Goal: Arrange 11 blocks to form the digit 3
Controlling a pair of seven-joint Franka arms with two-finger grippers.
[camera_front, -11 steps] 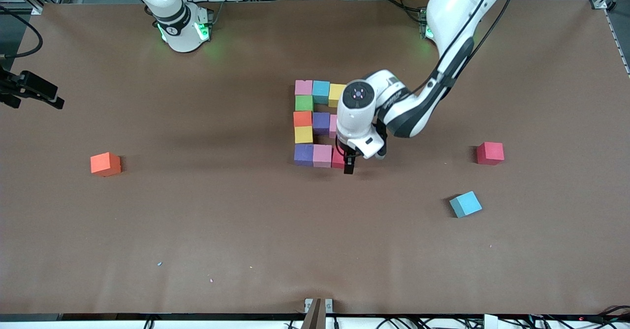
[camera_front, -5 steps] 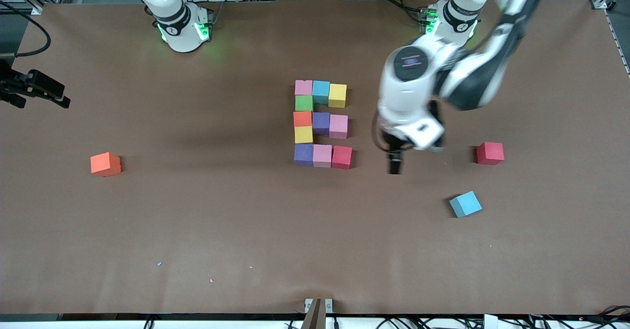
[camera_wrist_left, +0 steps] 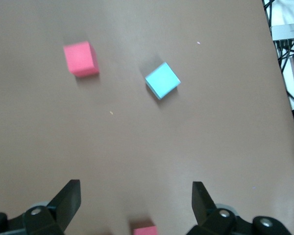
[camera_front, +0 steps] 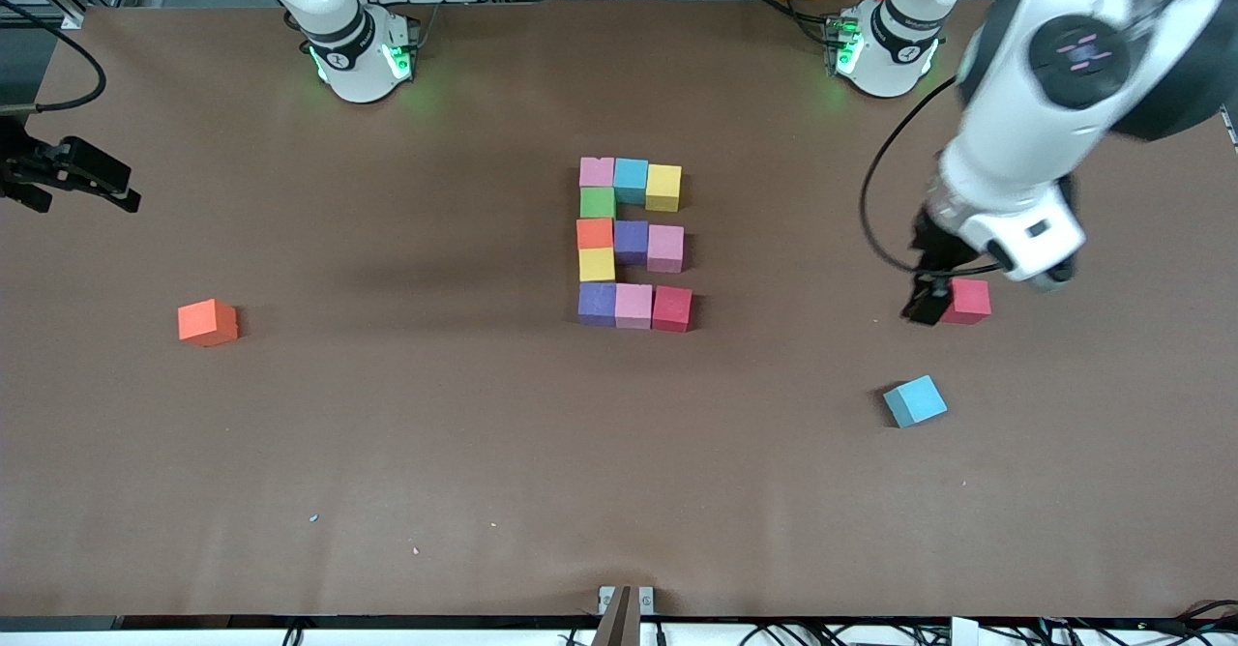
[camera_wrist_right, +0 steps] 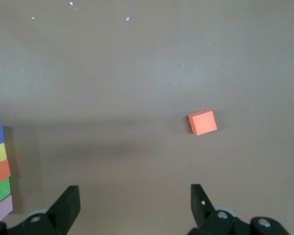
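Red loose block (camera_front: 965, 300) lay on the counter (camera_front: 387, 453) toward the left arm's end, well apart from the block figure (camera_front: 631, 242). Our left gripper (camera_front: 930, 300) hung over it, fingers spread, empty; we were raising it. The right gripper (camera_wrist_right: 132, 205) waited, spread.

Readable text: none.
Blocks (camera_front: 631, 241): plain faces, no marks.
Table (camera_front: 435, 433): no labels.
Arms: no legible brand.

I see a matt brown table (camera_front: 387, 453) that looks like smooth paper or felt, faintly rippled near its front edge. The blocks (camera_front: 631, 240) look like matt foam, plain-faced and soft-edged. The left arm (camera_front: 1025, 143) has a glossy white plastic shell; its fingers (camera_wrist_left: 68, 198) are dull black plastic.
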